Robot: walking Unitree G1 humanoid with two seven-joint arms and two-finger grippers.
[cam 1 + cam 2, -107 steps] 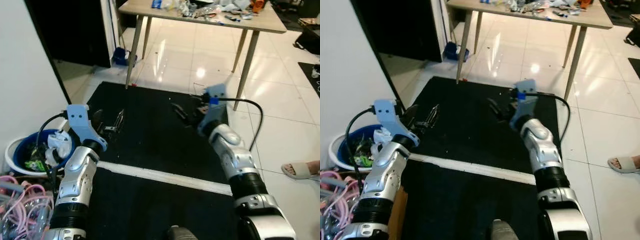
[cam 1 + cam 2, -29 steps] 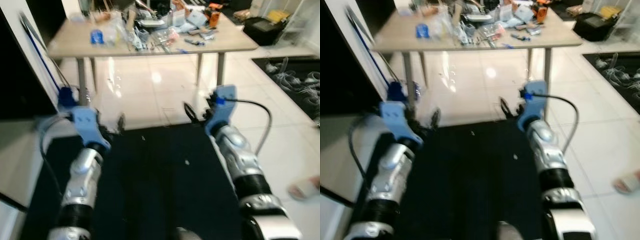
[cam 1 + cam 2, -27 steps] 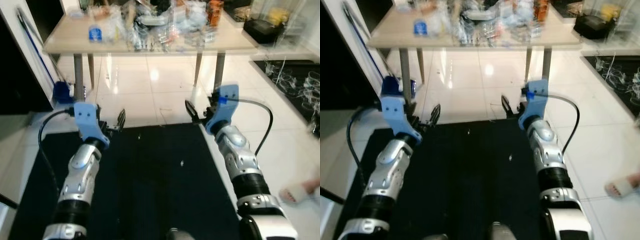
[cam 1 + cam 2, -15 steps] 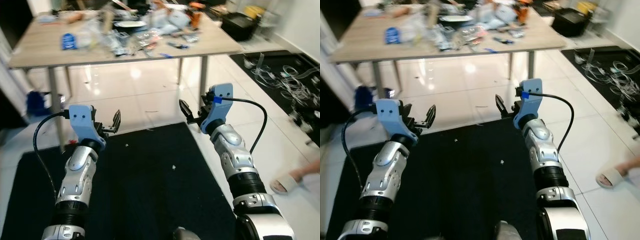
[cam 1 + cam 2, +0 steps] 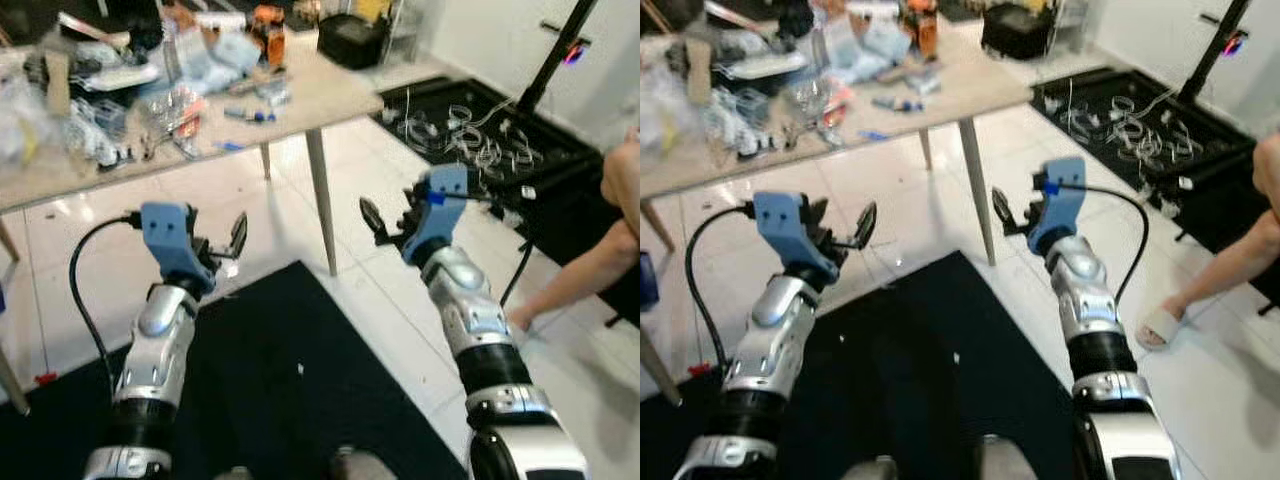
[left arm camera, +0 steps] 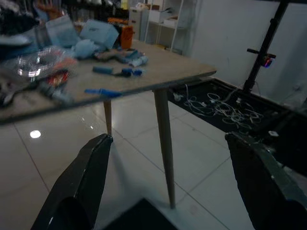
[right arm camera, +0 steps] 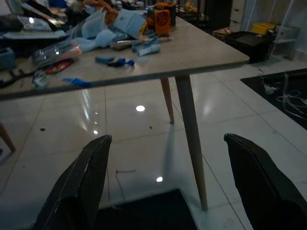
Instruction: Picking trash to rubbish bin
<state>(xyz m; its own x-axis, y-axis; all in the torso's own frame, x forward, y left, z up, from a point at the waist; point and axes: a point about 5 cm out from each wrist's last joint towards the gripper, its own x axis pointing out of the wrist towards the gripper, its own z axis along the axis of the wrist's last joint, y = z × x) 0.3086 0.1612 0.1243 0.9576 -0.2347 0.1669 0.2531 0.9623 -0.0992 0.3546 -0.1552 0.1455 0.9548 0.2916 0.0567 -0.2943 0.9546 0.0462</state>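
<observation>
We are turning away from the wall corner where the blue bin of rubbish was sitting a few seconds ago, and the view is now swinging across the wooden table toward its far corner, so the bin is dropping behind us and we are judging that we are looking for the next piece of trash to collect. Both arms are being held up in front of us: the left gripper is standing with its 2 fingers spread wide and empty, and the right gripper is likewise spread wide and carrying nothing. The likeliest trash, the clutter of wrappers and bags on the table, is lying ahead and above both grippers, well apart from them, nearer the left one. A few pale scraps are lying on the black mat below and between the arms, also out of reach for now. A table leg is standing between the 2 grippers, and a person's leg and slippered foot are showing on the white floor to our right
</observation>
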